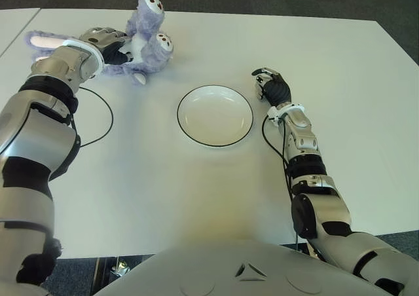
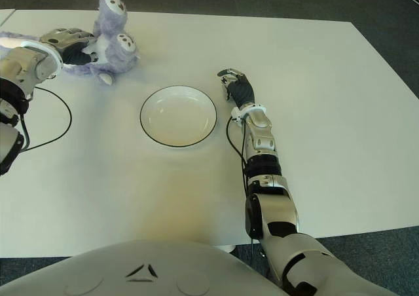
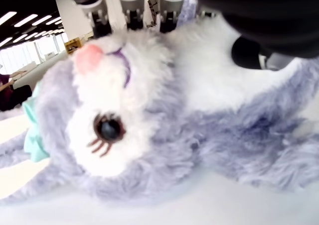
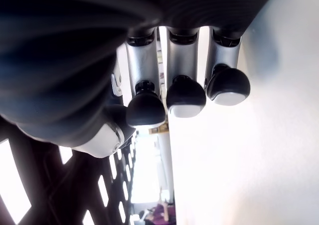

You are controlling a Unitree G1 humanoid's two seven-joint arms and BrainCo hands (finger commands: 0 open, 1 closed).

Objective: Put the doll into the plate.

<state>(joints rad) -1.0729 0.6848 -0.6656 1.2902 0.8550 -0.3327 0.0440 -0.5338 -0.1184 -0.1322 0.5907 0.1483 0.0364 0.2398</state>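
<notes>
The doll (image 1: 149, 42), a fluffy purple and white plush bunny, lies on the white table (image 1: 163, 198) at the far left, its feet pointing up and away. My left hand (image 1: 110, 44) is on its body, fingers and thumb spread open around the plush. The left wrist view is filled by the doll (image 3: 149, 125), showing its face, pink nose and one eye, with my fingers behind it. A white plate (image 1: 215, 116) with a thin dark rim sits empty mid-table, to the right of the doll and nearer me. My right hand (image 1: 270, 84) shows just right of the plate, fingers (image 4: 184, 96) loosely curled and holding nothing.
A thin black cable (image 1: 109, 118) loops over the table beside my left forearm, and another cable (image 1: 264, 133) runs along my right forearm. The table's far edge is just behind the doll, with dark floor beyond.
</notes>
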